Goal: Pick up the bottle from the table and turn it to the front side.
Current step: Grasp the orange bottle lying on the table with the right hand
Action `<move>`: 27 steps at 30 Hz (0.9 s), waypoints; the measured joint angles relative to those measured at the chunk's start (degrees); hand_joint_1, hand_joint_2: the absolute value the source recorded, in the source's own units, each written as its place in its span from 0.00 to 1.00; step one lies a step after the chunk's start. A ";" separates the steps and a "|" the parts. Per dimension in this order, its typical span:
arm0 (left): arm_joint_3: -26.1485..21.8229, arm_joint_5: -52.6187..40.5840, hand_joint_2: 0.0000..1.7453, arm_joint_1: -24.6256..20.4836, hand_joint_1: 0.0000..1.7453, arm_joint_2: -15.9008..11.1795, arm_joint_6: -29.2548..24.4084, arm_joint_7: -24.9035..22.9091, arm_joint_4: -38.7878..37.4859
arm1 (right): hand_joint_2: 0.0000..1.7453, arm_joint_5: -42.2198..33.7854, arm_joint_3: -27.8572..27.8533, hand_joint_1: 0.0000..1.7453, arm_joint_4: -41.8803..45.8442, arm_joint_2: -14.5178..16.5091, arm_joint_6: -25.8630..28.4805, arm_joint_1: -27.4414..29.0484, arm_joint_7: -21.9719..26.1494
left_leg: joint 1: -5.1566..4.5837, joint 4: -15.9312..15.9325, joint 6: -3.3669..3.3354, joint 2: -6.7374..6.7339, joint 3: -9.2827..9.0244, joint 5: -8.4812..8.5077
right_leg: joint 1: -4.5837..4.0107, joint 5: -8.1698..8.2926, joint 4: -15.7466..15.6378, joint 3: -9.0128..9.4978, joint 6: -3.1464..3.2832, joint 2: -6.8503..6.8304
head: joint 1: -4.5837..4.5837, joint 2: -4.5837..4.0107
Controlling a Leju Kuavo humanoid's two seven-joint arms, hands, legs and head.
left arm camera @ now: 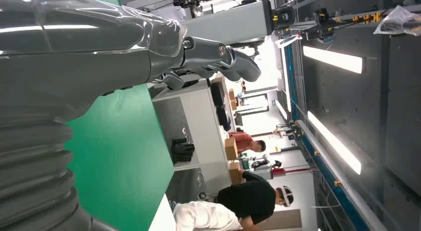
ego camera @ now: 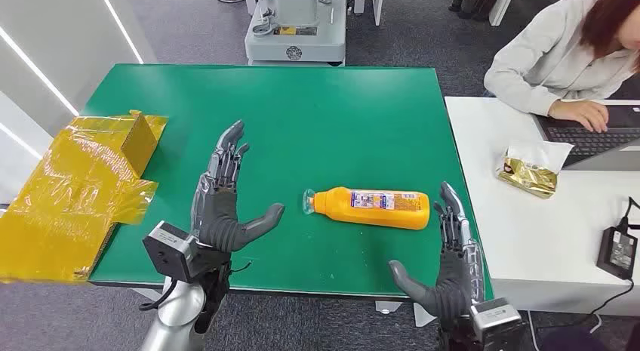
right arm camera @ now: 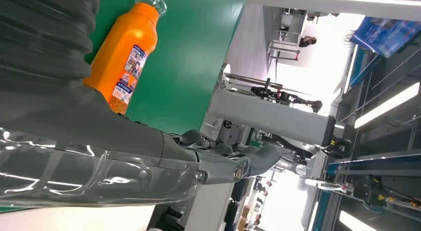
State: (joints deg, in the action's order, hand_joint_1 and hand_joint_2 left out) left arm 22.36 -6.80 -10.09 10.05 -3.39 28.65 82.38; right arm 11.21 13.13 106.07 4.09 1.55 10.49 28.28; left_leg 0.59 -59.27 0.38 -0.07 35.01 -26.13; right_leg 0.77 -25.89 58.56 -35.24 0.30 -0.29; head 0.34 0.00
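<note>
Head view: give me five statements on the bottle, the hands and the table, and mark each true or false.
1. The bottle lies on its side on the green table. True.
2. The left hand grips the bottle. False: it is open and apart from the bottle.
3. The right hand is open, near the bottle's base. True.
4. The bottle's cap points toward the right hand. False: it points toward the left hand.
5. A yellow box sits at the table's right edge. False: it is at the left edge.
</note>
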 joint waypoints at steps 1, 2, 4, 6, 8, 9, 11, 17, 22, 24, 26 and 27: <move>0.00 0.00 1.00 0.00 0.00 0.02 0.00 -0.03 -0.01 | 1.00 0.00 0.00 0.00 0.00 0.00 0.00 0.01 0.00 | 0.00 0.00 0.00 0.00 0.00 0.00 | 0.00 0.00 0.00 0.00 0.00 0.00 | 0.00 0.00; 0.00 -0.01 1.00 0.00 0.00 0.04 0.00 -0.10 -0.01 | 1.00 0.01 -0.01 0.00 0.00 0.00 0.00 0.03 -0.01 | 0.00 0.00 0.00 0.00 0.00 0.00 | 0.00 0.00 0.00 0.00 0.00 0.00 | -0.01 0.00; 0.00 -0.07 1.00 0.00 0.00 0.13 0.03 -0.36 -0.03 | 1.00 0.15 -0.03 0.00 0.00 0.00 0.00 0.07 -0.02 | 0.00 0.00 0.00 0.00 0.00 0.00 | 0.00 0.00 0.00 0.00 0.00 0.00 | -0.01 0.00; 0.00 -0.16 1.00 0.01 0.00 0.21 0.10 -0.54 -0.04 | 1.00 0.53 -0.04 0.00 0.00 0.02 0.00 0.08 -0.05 | 0.00 0.00 0.00 0.00 0.01 0.00 | 0.00 0.00 0.00 0.00 0.00 0.00 | -0.01 0.00; 0.00 -0.26 1.00 0.03 0.00 0.29 0.21 -0.57 -0.04 | 1.00 0.82 -0.05 0.00 0.00 0.12 0.00 0.08 -0.08 | 0.00 0.00 0.00 0.00 0.01 0.00 | 0.00 0.00 0.00 0.00 0.00 0.00 | -0.01 0.00; 0.00 -0.31 1.00 0.05 0.00 0.33 0.28 -0.57 -0.04 | 1.00 0.86 -0.05 0.00 0.00 0.19 0.00 0.08 -0.09 | 0.00 0.00 0.00 0.00 0.01 0.00 | 0.00 0.00 0.00 0.00 0.00 0.00 | -0.01 0.00; -0.01 -0.37 1.00 0.07 0.00 0.36 0.43 -0.58 -0.04 | 1.00 0.92 -0.05 0.00 0.01 0.31 0.02 0.07 -0.10 | 0.00 0.00 0.00 0.00 0.01 0.00 | 0.00 0.00 0.00 0.00 0.00 0.00 | -0.01 0.00; -0.02 -0.50 1.00 0.08 0.00 0.49 0.77 -0.69 -0.04 | 1.00 1.67 -0.08 0.00 0.07 0.74 0.09 -0.10 -0.48 | 0.00 0.00 0.00 0.00 0.01 0.00 | 0.00 0.00 0.00 0.01 0.00 0.00 | -0.01 0.00; -0.02 -0.57 1.00 0.04 0.00 0.50 1.47 -0.74 -0.04 | 1.00 1.96 -0.10 0.00 0.54 0.88 0.27 -0.12 -0.66 | 0.00 0.00 0.00 0.00 0.00 0.00 | 0.00 0.00 0.00 0.00 0.00 0.00 | -0.01 0.00; -0.02 -0.57 1.00 -0.02 0.00 0.50 1.70 -0.74 -0.07 | 1.00 1.99 -0.10 0.00 0.84 0.97 0.44 -0.06 -0.75 | 0.00 0.00 0.00 0.00 0.00 0.00 | 0.00 0.00 0.00 0.00 0.00 0.00 | -0.01 0.00; -0.02 -0.57 1.00 -0.07 0.00 0.50 1.83 -0.74 -0.16 | 1.00 2.12 -0.10 0.00 1.10 1.11 0.73 -0.02 -0.92 | 0.00 0.00 0.00 0.00 0.00 0.00 | 0.00 0.00 0.00 0.00 0.00 0.00 | -0.01 0.00; -0.02 -0.57 1.00 -0.10 0.00 0.51 1.87 -0.74 -0.24 | 1.00 2.24 -0.10 0.00 1.21 1.18 0.85 -0.01 -1.00 | 0.00 0.00 0.00 0.00 0.00 0.00 | 0.00 0.00 0.00 0.00 0.00 0.00 | -0.01 0.00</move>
State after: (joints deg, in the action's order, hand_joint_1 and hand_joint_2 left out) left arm 22.34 -7.37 -10.20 10.56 -1.51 27.91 82.14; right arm 13.45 13.02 107.29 5.27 2.40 10.48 27.28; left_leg 0.59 -59.26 0.38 -0.06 35.01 -26.13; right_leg 0.77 -25.89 58.56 -35.24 0.30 -0.29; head 0.33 0.00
